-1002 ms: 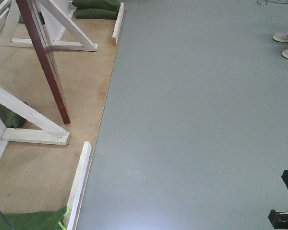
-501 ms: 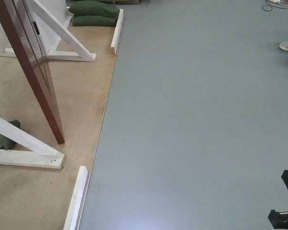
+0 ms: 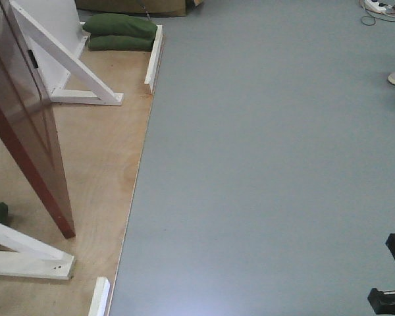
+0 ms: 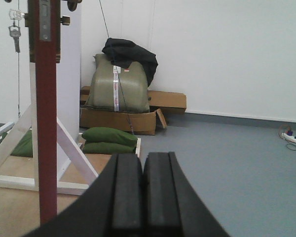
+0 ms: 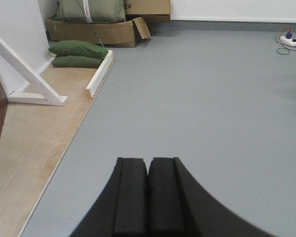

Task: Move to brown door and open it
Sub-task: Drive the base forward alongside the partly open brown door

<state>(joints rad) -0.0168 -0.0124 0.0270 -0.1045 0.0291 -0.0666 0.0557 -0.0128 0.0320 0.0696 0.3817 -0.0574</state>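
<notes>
**By the left wall, the brown door [image 3: 26, 125] stands edge-on to the robot**

On the plywood platform [image 3: 99, 164], at the left of the front view, the door rises between white support braces [image 3: 62, 56]. Its lower corner sits near where the platform meets the grey floor [image 3: 270, 164]. From the left wrist it shows edge-on, with keys [image 4: 14, 32] dangling beside its latch plate [image 4: 44, 19]. Green sandbags [image 3: 122, 26] lie beyond. The left gripper [image 4: 143, 197] and right gripper [image 5: 148, 197] each have their fingers pressed together on nothing, and neither touches the door.

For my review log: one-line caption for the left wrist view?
Shut left tool faces the brown door edge-on, keys hanging; green sandbags beyond.
</notes>
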